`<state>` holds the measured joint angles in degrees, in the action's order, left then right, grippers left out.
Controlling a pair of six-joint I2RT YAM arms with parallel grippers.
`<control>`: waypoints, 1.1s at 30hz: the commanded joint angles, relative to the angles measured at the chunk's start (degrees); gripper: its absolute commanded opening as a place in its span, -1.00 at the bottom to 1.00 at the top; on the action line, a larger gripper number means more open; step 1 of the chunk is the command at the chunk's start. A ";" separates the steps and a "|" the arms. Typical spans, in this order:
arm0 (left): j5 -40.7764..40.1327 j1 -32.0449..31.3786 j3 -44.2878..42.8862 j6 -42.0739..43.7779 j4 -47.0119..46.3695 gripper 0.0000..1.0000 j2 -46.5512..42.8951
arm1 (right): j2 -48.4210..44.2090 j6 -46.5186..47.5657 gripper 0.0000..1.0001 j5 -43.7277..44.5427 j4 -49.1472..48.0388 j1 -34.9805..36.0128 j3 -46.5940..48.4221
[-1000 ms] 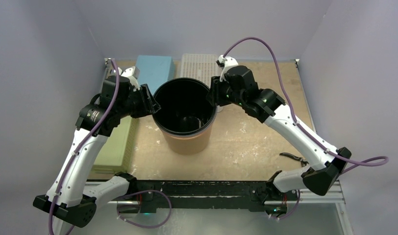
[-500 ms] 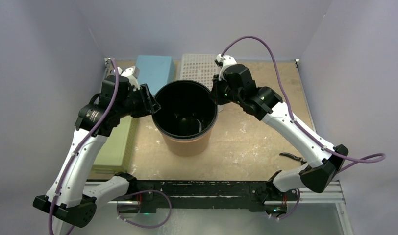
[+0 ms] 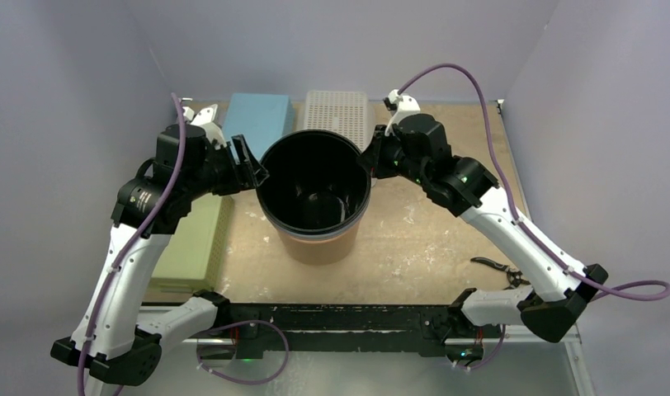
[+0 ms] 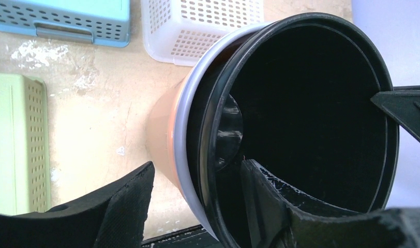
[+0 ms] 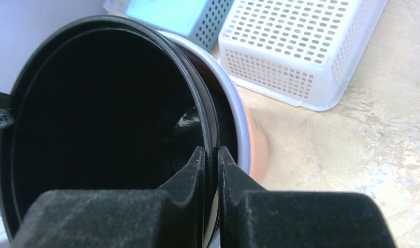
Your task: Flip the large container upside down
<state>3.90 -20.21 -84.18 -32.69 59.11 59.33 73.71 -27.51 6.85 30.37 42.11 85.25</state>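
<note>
The large black container (image 3: 313, 183) stands mouth-up, nested in an orange container (image 3: 319, 245) with a pale rim (image 4: 183, 150), at the table's middle. My right gripper (image 3: 371, 162) is shut on the black rim's right side; in the right wrist view the fingertips (image 5: 211, 155) pinch the thin black rim (image 5: 146, 36). My left gripper (image 3: 249, 165) is open at the left side. In the left wrist view (image 4: 197, 201) one finger (image 4: 126, 204) is outside the orange wall and the other (image 4: 265, 199) is inside the black container (image 4: 311, 103), neither pressing.
A blue basket (image 3: 261, 115) and a white perforated basket (image 3: 337, 111) stand behind the containers. A green basket (image 3: 191, 243) lies at the left under my left arm. A small black tool (image 3: 497, 266) lies near the right front. Walls close the back and sides.
My left gripper has opened and let go of the rim, and its arm has risen a little. My right arm has risen a little, its gripper now shut on the rim. The black container sits slightly higher.
</note>
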 commanded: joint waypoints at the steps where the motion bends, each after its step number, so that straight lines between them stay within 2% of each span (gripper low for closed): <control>1: 3.66 0.30 -3.09 2.14 -0.37 0.23 -0.88 | -3.24 -5.10 -1.00 -0.74 -9.79 0.35 0.39; 11: 13.36 0.34 -2.06 4.43 -0.24 0.02 -0.92 | -2.89 -7.40 -1.00 -0.83 -10.15 0.37 0.35; 18: 11.26 0.34 -2.07 6.32 4.09 -0.15 0.06 | -2.44 -7.89 -1.00 -2.83 -10.77 0.35 0.85; 25: 9.55 0.32 -0.75 5.83 3.65 -0.55 0.45 | -1.81 -6.83 -0.99 -8.03 -11.50 0.36 1.41; 32: 7.07 0.31 0.70 1.61 -1.31 -0.99 -1.85 | -0.83 -5.45 -0.84 -14.05 -11.67 0.36 0.45; 33: 6.58 0.34 0.88 0.90 -1.88 -1.00 -2.16 | -0.82 -5.50 -0.81 -14.21 -11.65 0.35 0.11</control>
<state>9.98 -19.84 -83.85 -30.89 63.94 59.02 73.10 -32.82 0.69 26.81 41.82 84.82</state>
